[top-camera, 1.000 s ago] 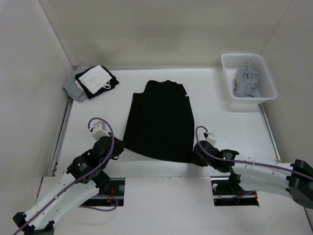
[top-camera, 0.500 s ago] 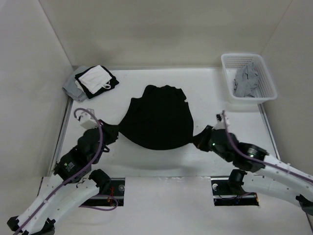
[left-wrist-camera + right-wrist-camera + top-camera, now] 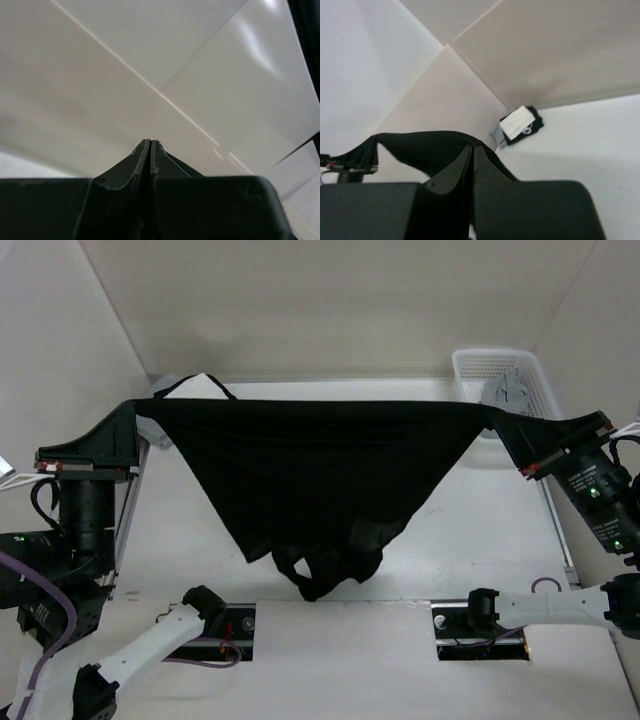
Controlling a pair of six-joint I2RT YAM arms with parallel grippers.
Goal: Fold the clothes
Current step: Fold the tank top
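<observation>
Black garment (image 3: 310, 470) held aloft above bench (image 3: 480, 530), stretched taut between both arms, sagging in V. Bunched lower tip hangs near bench's near edge. Left pincer (image 3: 136, 412) clenched on one top corner, right pincer (image 3: 496, 420) clenched on other. Folded pile shows behind garment beside left pincer. White basket (image 3: 478, 362) behind right pincer.

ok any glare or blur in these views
Top view: evenly lit and sharp, but the black garment reads as a nearly flat dark shape. Left wrist view: bright sheen on the wall, the left claw a dark silhouette. Right wrist view: no glare, right claw equally dark.
</observation>
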